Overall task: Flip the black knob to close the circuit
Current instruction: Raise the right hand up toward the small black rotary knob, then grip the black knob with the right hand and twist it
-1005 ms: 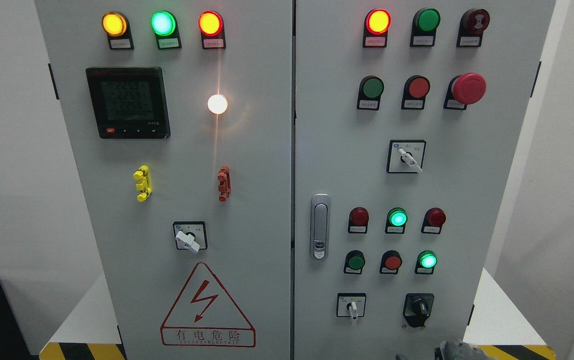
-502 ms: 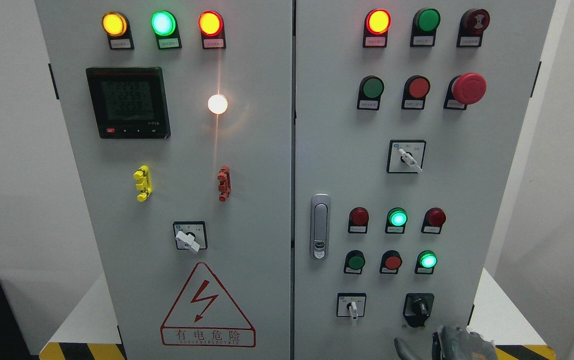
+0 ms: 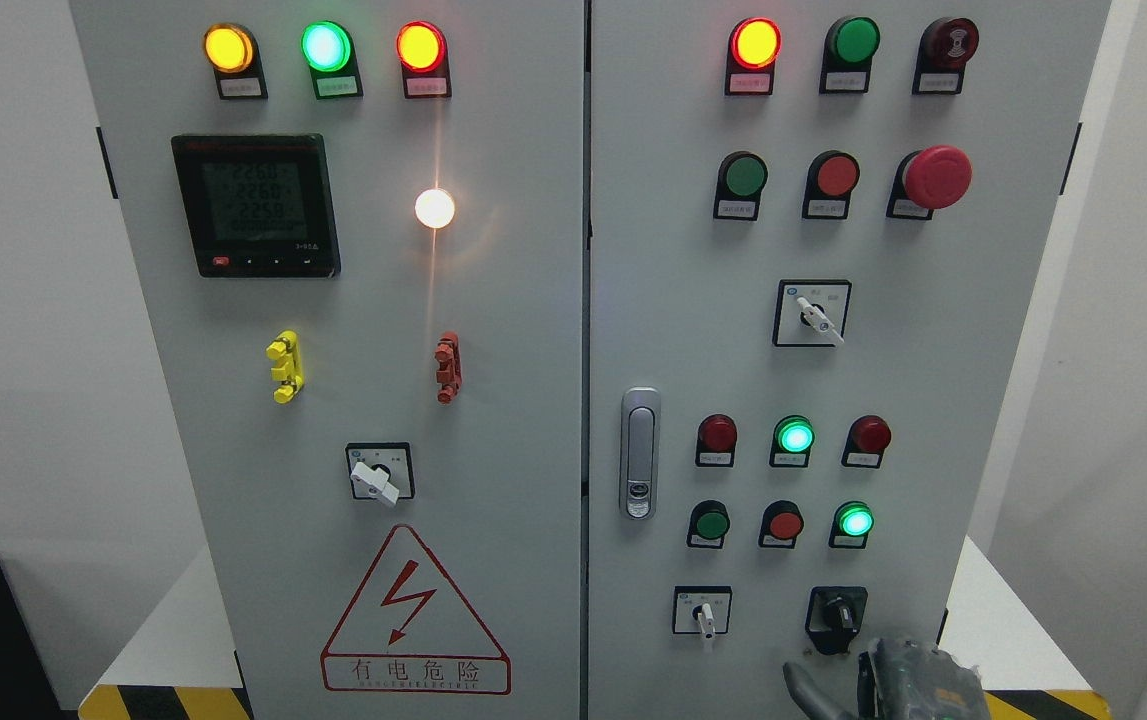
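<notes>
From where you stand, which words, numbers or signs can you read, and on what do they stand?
"有电危险": red warning triangle, under its lightning bolt; smaller line beneath blurred.
"2268", "2268", "2258", roughly: digital meter; digits dim.
Small labels under the lamps and buttons, such as this one: too small to read.

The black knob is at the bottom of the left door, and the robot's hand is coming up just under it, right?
Not quite. In the head view the black knob is at the bottom of the right door, not the left. The right hand is indeed just under it.
</notes>
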Robot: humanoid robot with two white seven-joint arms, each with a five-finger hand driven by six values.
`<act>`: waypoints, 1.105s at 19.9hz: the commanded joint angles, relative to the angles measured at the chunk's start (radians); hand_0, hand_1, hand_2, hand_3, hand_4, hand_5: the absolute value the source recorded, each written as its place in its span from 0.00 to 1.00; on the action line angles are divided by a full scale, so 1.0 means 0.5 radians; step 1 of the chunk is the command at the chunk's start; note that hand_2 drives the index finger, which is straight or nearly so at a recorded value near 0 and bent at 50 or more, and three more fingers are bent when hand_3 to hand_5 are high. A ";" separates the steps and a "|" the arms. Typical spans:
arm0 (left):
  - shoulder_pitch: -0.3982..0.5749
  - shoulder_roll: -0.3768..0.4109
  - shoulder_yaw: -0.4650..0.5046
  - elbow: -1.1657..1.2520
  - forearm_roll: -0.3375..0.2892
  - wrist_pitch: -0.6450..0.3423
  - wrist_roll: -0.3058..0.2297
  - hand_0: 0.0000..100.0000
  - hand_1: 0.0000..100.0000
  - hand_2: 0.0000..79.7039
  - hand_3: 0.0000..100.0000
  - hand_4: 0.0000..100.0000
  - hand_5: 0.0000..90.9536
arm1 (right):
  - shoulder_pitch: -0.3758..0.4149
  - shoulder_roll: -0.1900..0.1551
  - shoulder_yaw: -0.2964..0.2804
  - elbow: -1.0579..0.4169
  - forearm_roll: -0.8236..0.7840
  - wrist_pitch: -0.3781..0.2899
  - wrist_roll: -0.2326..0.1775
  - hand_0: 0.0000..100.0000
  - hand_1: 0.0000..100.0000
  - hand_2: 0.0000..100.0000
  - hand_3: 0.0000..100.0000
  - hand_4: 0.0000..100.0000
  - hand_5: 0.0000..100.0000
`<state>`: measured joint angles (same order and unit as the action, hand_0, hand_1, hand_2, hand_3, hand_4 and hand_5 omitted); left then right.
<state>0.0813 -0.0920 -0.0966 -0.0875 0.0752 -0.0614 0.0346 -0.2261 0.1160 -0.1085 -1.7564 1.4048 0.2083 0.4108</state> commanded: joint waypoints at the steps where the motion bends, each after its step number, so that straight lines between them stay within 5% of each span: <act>1: 0.000 0.000 0.000 0.000 0.000 0.000 0.001 0.12 0.56 0.00 0.00 0.00 0.00 | -0.036 -0.008 -0.028 0.018 0.004 -0.002 0.007 0.00 0.00 0.88 1.00 0.90 0.85; 22: 0.000 0.000 0.000 0.000 0.000 0.000 0.001 0.12 0.56 0.00 0.00 0.00 0.00 | -0.103 -0.079 -0.099 0.098 0.004 0.053 0.004 0.00 0.00 0.87 1.00 0.89 0.85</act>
<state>0.0813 -0.0921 -0.0966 -0.0875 0.0752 -0.0614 0.0346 -0.2724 0.0917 -0.1453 -1.7252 1.4066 0.2273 0.4156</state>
